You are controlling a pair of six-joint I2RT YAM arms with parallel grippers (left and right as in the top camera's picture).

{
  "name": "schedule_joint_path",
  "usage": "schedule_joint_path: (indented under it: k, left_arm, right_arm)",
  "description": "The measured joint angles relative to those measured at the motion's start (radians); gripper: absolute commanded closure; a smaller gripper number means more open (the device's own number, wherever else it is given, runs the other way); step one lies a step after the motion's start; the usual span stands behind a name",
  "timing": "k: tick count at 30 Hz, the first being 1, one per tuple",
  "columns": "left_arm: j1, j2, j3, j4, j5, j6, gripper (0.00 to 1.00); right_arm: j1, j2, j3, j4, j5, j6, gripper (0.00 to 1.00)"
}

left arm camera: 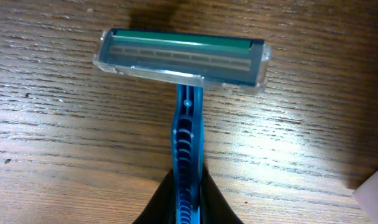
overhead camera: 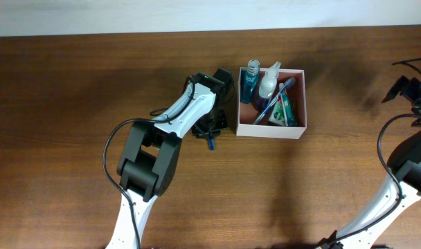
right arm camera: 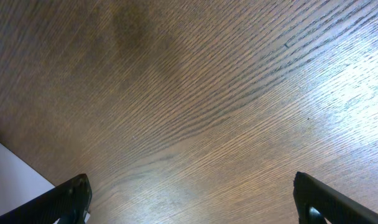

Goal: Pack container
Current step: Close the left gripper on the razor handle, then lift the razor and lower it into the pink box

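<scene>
The container (overhead camera: 300, 126) is a square white-walled box with a pinkish inside, at the table's middle right. It holds a blue bottle (overhead camera: 251, 77), a white spray bottle (overhead camera: 269, 83), a blue toothbrush (overhead camera: 273, 102) and a green packet (overhead camera: 287, 113). My left gripper (overhead camera: 210, 131) sits just left of the container, low over the table. In the left wrist view it (left arm camera: 188, 202) is shut on the handle of a blue razor (left arm camera: 188, 124), whose clear green-striped head points away. My right gripper (right arm camera: 192, 199) is open and empty over bare wood at the far right (overhead camera: 411, 86).
The wooden table (overhead camera: 72, 83) runs wide to the left and front. A white corner of the container (left arm camera: 372, 193) shows at the lower right of the left wrist view. A pale wall edge runs along the table's far side.
</scene>
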Motion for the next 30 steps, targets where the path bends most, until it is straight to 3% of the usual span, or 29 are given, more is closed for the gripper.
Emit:
schedule_joint_path:
  k: [13,22,30]
  left_arm:
    - [0.048,0.0,0.056,-0.054,-0.021,0.099,0.96]
    - [0.082,-0.019,0.38,-0.171,-0.101,0.186,0.96]
    - [-0.002,-0.134,0.575,-0.13,-0.121,0.276,0.97]
  right_arm:
    - [0.0,0.0,0.0,0.0,0.0,0.0,0.01]
    - [0.0,0.0,0.0,0.0,0.003,0.001,0.01]
    - [0.0,0.0,0.0,0.0,0.003,0.0,0.01]
